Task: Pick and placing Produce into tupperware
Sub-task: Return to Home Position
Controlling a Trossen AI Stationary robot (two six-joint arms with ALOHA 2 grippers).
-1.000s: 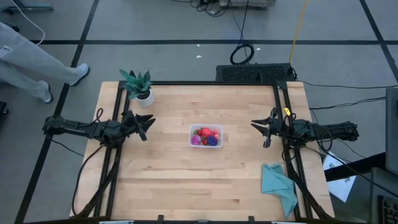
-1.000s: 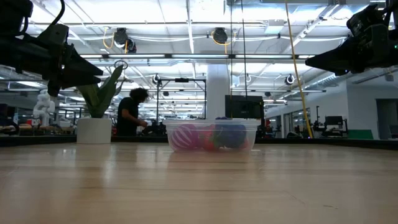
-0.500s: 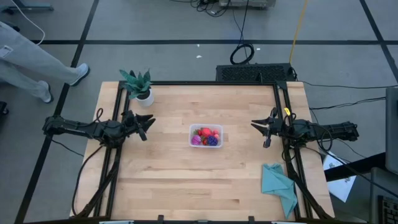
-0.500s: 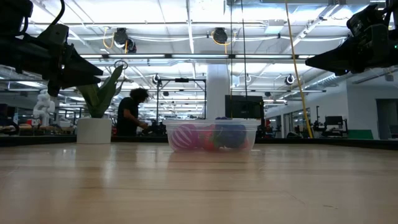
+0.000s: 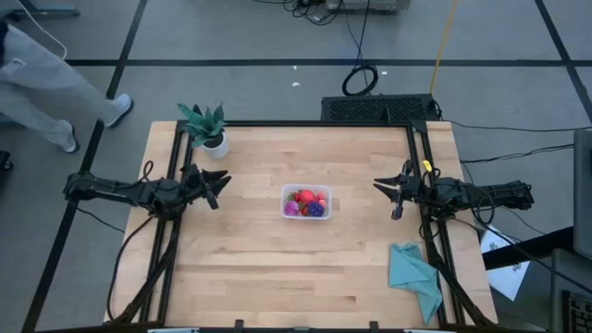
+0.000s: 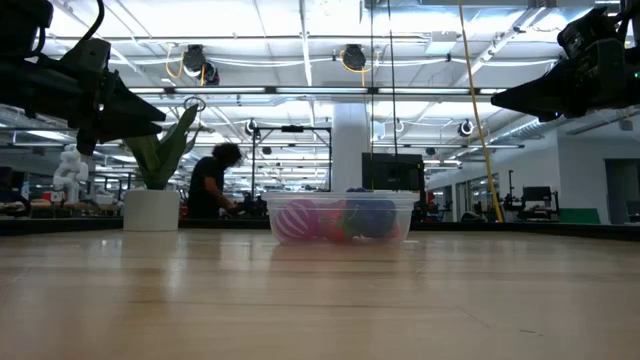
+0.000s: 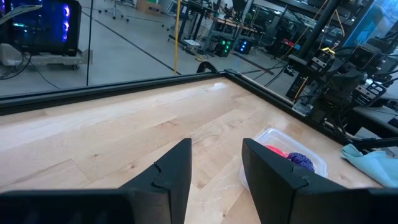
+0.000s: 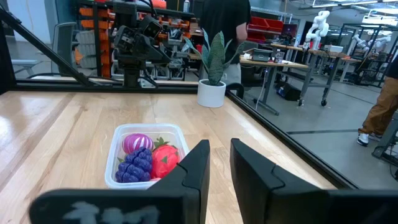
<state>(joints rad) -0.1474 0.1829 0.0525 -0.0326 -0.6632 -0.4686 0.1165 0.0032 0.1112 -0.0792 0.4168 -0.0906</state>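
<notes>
The clear container (image 5: 284, 196) sits at the centre of the table (image 5: 277, 268) and holds the toy fruit (image 5: 306, 200). The left gripper (image 5: 219, 188) and right gripper (image 5: 387, 197) hover well apart on either side. The left is partly open, the right nearly shut, and both are empty.

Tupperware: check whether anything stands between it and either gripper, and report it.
Nothing visible does. Only bare table lies between the tupperware and the left gripper, and between it and the right gripper. The potted plant and the teal cloth sit near table corners, off both lines.
</notes>
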